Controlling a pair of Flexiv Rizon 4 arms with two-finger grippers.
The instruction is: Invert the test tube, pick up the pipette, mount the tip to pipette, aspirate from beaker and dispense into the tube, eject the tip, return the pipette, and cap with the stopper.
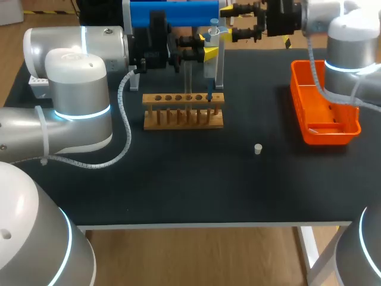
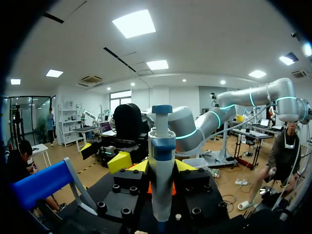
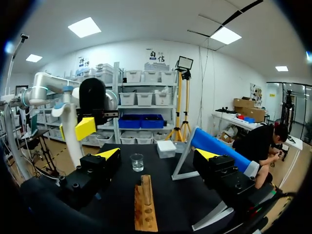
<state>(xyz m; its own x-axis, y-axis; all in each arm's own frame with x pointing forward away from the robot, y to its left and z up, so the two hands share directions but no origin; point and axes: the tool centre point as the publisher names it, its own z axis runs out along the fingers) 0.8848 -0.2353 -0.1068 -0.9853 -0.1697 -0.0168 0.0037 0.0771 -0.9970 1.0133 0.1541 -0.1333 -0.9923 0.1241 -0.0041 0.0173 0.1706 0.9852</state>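
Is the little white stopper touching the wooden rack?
Apart. The head view shows bare black table between the stopper and the rack.

Black matte table (image 1: 178,185); thin pale front edge; surface evenly lit.

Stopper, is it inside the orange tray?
No, the stopper sits on the black table, apart from the orange tray.

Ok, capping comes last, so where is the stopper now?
In the head view the stopper stands on the table, right of the middle, between the wooden rack and the orange bin, nearer the front edge than both.
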